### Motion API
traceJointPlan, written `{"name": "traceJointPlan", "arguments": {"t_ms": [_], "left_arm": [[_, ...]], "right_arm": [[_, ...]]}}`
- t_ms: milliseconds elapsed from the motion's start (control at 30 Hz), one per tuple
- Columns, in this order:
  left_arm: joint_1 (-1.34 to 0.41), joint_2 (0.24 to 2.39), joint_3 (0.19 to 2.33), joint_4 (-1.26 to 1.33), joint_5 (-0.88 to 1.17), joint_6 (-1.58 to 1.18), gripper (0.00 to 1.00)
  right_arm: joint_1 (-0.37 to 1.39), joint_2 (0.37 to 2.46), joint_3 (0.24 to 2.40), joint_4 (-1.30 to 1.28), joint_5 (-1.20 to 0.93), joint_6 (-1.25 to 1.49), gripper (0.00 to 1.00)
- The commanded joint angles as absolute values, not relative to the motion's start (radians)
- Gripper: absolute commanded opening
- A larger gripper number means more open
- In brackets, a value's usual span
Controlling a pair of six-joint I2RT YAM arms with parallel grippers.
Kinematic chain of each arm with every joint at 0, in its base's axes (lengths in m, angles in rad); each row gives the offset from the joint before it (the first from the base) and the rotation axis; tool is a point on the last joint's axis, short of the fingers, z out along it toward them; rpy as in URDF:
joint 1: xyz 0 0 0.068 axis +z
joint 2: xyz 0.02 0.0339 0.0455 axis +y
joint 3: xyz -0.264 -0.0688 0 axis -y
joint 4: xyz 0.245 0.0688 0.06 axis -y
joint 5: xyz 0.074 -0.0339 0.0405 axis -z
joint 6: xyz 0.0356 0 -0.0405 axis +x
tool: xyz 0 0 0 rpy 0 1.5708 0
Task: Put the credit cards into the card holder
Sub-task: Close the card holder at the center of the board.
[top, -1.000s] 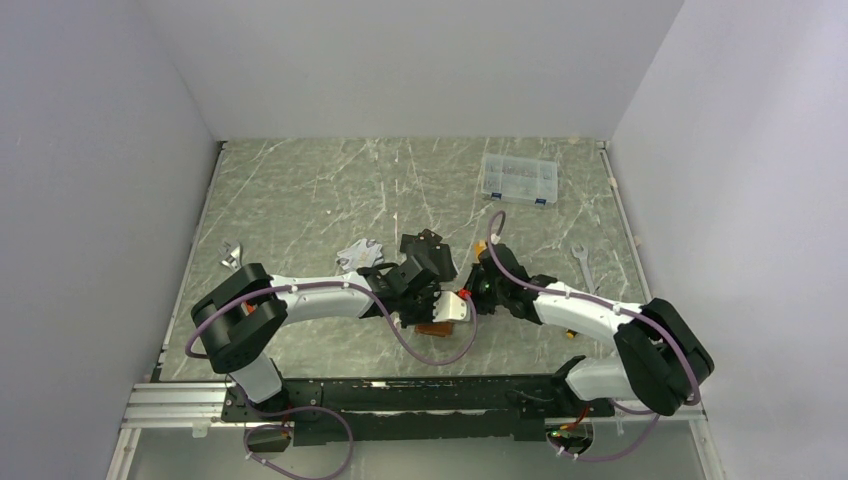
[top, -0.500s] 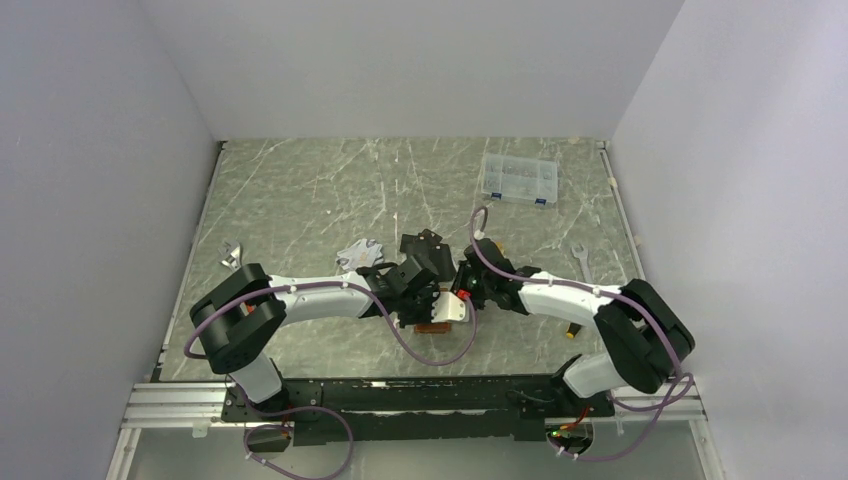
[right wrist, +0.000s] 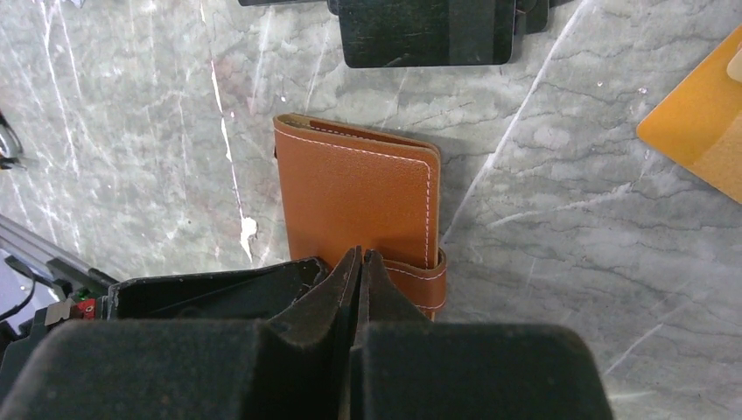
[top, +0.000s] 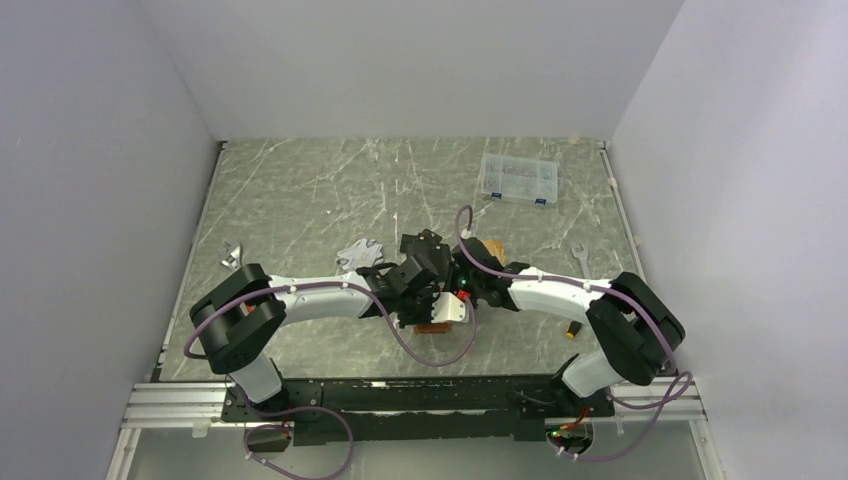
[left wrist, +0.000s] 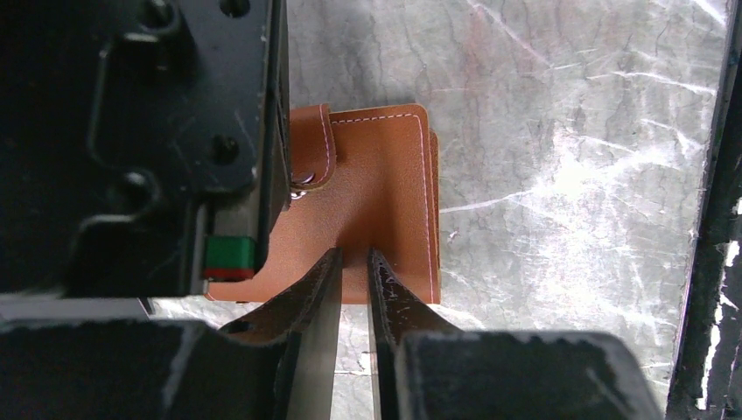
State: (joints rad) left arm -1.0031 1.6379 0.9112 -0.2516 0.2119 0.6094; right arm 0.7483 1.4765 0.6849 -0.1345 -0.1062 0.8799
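Card holder (left wrist: 385, 192) lies folded beneath left claw (left wrist: 353, 254), nearly closed, and right claw (right wrist: 360, 254), pinched together.

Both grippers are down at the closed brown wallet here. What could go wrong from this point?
1. The left gripper and right gripper crowd the same small tan-brown leather wallet, so they might collide.
2. The wallet is folded shut with its snap tab wrapped over. Prying could slide it across the smooth marble tabletop rather than open it.
3. The black plastic cards lie just beyond the wallet and could get pushed.
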Motion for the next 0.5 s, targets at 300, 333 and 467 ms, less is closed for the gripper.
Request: {"name": "traceJointPlan", "arguments": {"t_ms": [300,333,467], "left_arm": [[-1.000,1.614,0.899,-0.275,0.203,0.621,0.20],[-1.000,1.614,0.902,-0.277,0.203,0.622,0.20],[-1.000,1.603,0.911,-0.286,0.202,0.636,0.20]], "right_arm": [[0.774,1.546,0.760,-0.266,-0.018,0.807,0.00],[0.777,1.552,0.764,-0.265,-0.022,0.806,0.00],[0.809,1.597,0.796,-0.292,-0.007,0.797,0.00]]}}
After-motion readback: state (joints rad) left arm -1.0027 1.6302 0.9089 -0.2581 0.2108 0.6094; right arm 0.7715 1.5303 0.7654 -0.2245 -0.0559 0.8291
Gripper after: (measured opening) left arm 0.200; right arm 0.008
